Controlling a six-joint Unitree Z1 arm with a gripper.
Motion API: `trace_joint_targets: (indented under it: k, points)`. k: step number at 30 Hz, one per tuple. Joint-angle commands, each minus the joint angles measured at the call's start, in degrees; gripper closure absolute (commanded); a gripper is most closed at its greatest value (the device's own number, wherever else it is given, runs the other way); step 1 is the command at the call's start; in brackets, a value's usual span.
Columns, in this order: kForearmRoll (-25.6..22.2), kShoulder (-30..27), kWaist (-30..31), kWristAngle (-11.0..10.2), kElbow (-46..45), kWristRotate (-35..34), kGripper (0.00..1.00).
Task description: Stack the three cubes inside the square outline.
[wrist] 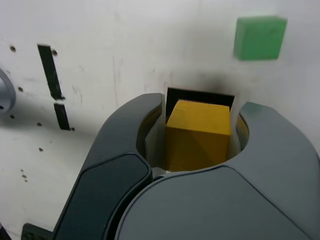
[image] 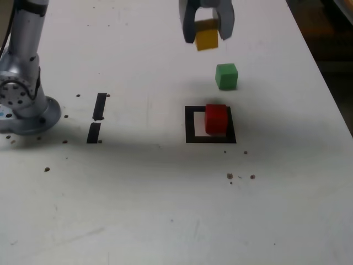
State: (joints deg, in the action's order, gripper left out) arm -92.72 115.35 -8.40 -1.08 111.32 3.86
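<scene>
Tool point(image: 207, 27): top centre of the exterior view, raised above the surface point(image: 165, 210), clamped on 1 yellow cube point(image: 207, 37). Red cube point(image: 216, 118): sat inside the square outline point(image: 190, 124), toward its right side, frame centre. Green cube point(image: 226, 76): on the surface just above the outline, apart from it.

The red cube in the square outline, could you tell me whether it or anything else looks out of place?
Slightly. The red cube sits off-centre in the square outline, toward the exterior view's right, at or over the tape there. The green cube lies outside the outline; the yellow cube hangs in the gripper above the table. Nothing looks damaged.
</scene>
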Motion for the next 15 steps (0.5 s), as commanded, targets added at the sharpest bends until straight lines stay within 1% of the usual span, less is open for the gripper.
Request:
trace_joint_targets:
  k: [1,4,7,15]
  points:
    - [-0.6,0.5,4.3,1.4,-0.5,-3.3,0.76]
    - [-0.3,1.7,8.4,2.5,-0.9,-6.2,0.76]
    - [0.2,3.1,10.8,3.0,-1.2,-7.7,0.76]
    - [2.5,5.2,12.3,3.1,-4.1,-8.5,0.76]
